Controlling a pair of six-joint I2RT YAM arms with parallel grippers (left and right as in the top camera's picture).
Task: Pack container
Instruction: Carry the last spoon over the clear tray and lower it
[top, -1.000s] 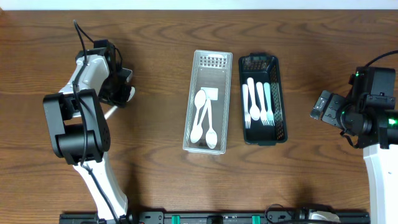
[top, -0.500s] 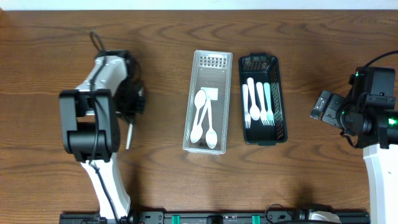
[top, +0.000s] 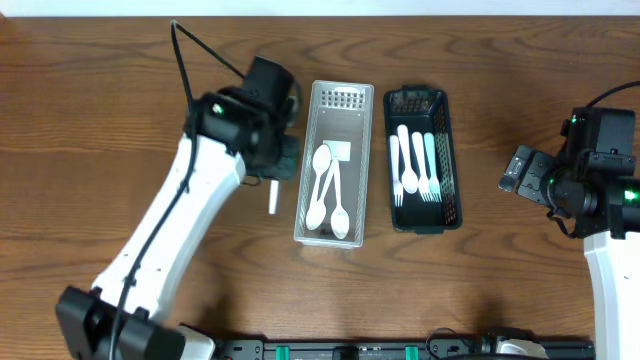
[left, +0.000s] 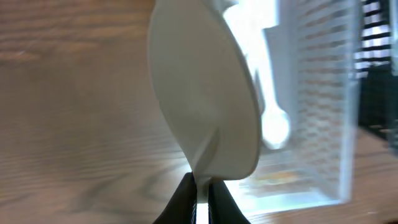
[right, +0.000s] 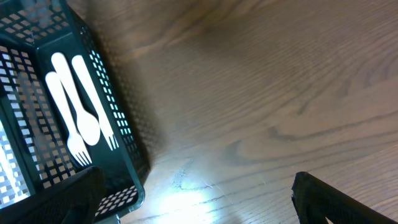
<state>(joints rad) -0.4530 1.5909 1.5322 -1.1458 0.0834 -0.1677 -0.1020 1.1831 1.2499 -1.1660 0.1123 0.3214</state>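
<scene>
My left gripper (top: 272, 172) is shut on a white plastic spoon (left: 208, 102), held by the neck just left of the clear container (top: 311, 140); its handle end (top: 271, 196) pokes out below the gripper in the overhead view. The clear container, also in the left wrist view (left: 323, 93), holds white spoons (top: 328, 188). The black basket (top: 447, 140) beside it holds white forks (top: 413, 165), also in the right wrist view (right: 78, 121). My right gripper (right: 199, 196) is open and empty over bare table at the far right.
The black basket's corner (right: 118, 155) lies close to the left finger of my right gripper. Wood table (top: 100, 70) lies around both containers. A black rail (top: 400, 350) runs along the front edge.
My left arm has swung from the far left toward the clear container, carrying the spoon with it. The right arm has not moved.
</scene>
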